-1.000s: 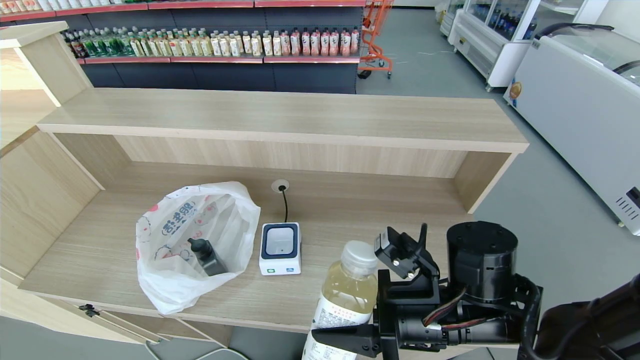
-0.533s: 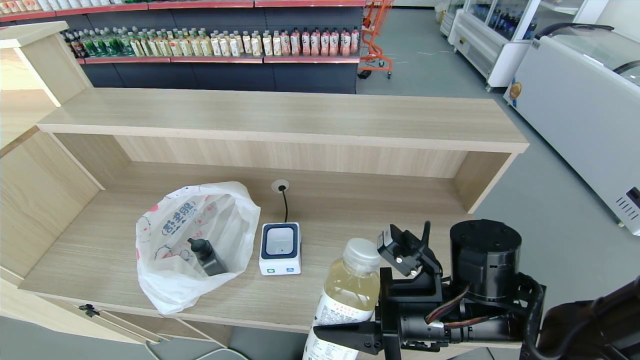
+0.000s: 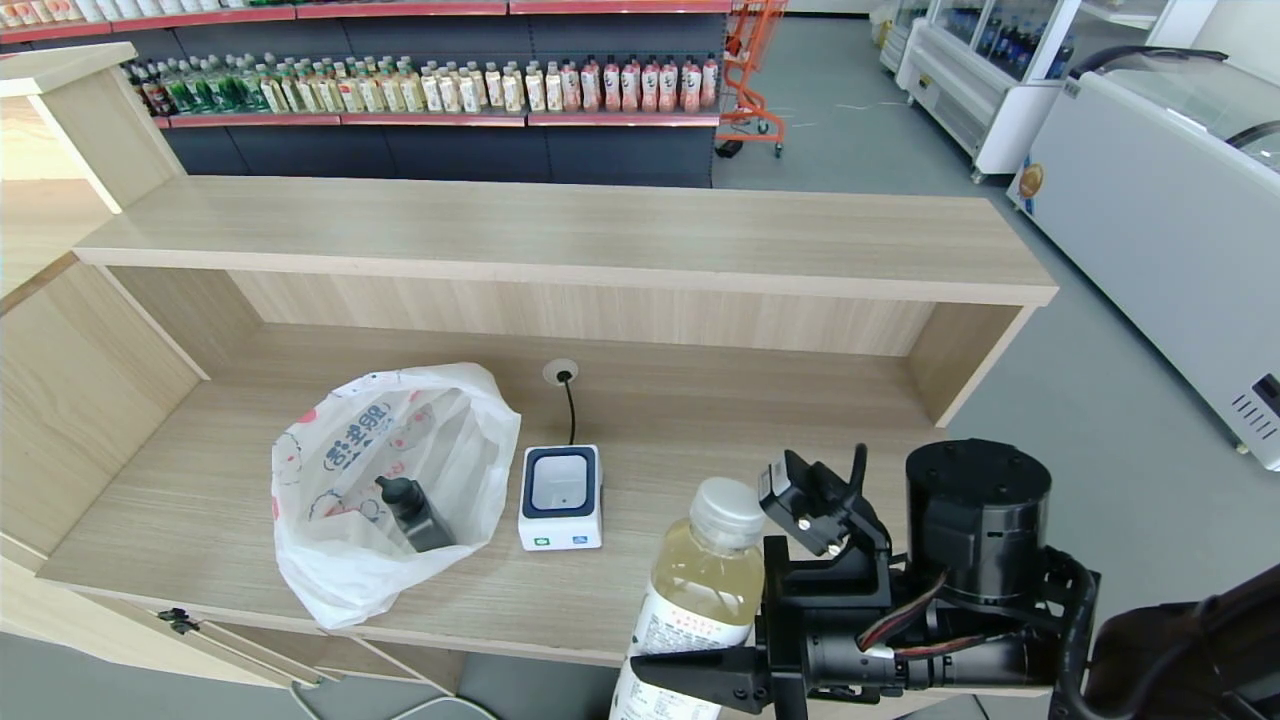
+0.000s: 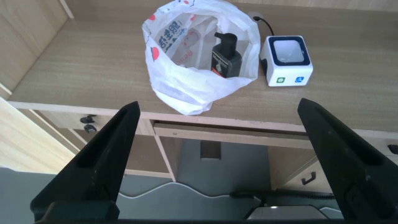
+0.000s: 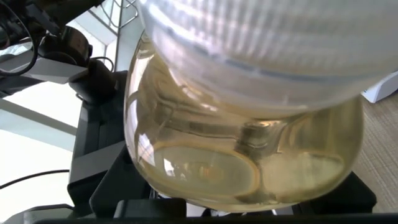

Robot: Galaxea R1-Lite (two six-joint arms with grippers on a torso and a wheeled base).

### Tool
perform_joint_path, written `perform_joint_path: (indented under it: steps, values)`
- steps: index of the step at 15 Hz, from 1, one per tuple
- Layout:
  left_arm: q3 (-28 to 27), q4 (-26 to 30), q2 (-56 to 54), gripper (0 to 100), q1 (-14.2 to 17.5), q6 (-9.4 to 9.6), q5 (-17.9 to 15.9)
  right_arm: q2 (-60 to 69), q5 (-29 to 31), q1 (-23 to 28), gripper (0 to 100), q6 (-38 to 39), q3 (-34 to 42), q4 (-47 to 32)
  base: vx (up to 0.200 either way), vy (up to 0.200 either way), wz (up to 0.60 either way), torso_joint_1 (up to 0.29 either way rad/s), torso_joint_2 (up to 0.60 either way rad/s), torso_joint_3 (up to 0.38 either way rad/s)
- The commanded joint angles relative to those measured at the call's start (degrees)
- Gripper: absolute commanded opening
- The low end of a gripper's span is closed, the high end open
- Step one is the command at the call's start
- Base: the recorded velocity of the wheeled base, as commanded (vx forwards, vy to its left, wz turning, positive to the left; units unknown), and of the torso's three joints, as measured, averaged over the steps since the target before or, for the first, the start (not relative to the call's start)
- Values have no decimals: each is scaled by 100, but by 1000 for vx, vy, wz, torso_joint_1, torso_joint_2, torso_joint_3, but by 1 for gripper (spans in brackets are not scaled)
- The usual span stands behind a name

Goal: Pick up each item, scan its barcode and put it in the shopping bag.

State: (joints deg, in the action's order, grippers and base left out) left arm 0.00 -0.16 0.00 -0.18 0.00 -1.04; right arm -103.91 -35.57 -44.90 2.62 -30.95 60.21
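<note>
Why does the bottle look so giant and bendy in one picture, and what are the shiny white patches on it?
Right wrist view: the bottle sits right against the camera, so its round belly looks giant, and the pale patches are bright surroundings reflected in the plastic. Head view: the same bottle, held in the right gripper, looks ordinary under even light.

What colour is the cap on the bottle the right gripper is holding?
White. The cap of the bottle shows best in the head view.

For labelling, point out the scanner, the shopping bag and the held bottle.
scanner [image 3: 558, 483]: head view, its glass window.
shopping bag [image 3: 338, 577]: head view, its near wall.
bottle [image 3: 705, 580]: head view, its liquid-filled body.
</note>
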Motion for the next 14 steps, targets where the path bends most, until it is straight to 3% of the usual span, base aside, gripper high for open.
perform_joint_path:
  steps: [1,3,4,6,10,14]
  values:
    - [0,-2,9,100,1,0,-2,29,-2,-1,0,-7,10,0,0,0,0,0,0,0]
    - [0,-2,9,100,1,0,-2,64,42,7,0,-121,10,-27,0,0,0,0,0,0]
    - [0,-2,9,100,1,0,-2,178,173,139,0,-535,10,-194,0,0,0,0,0,0]
    - [0,-2,9,100,1,0,-2,627,1219,508,0,-1976,28,-879,0,0,0,0,0,0]
    - [0,-2,9,100,1,0,-2,1215,3074,939,0,-3417,-350,-1196,0,0,0,0,0,0]
    - [0,-2,9,100,1,0,-2,934,3223,1009,0,-5579,-1106,-1169,0,0,0,0,0,0]
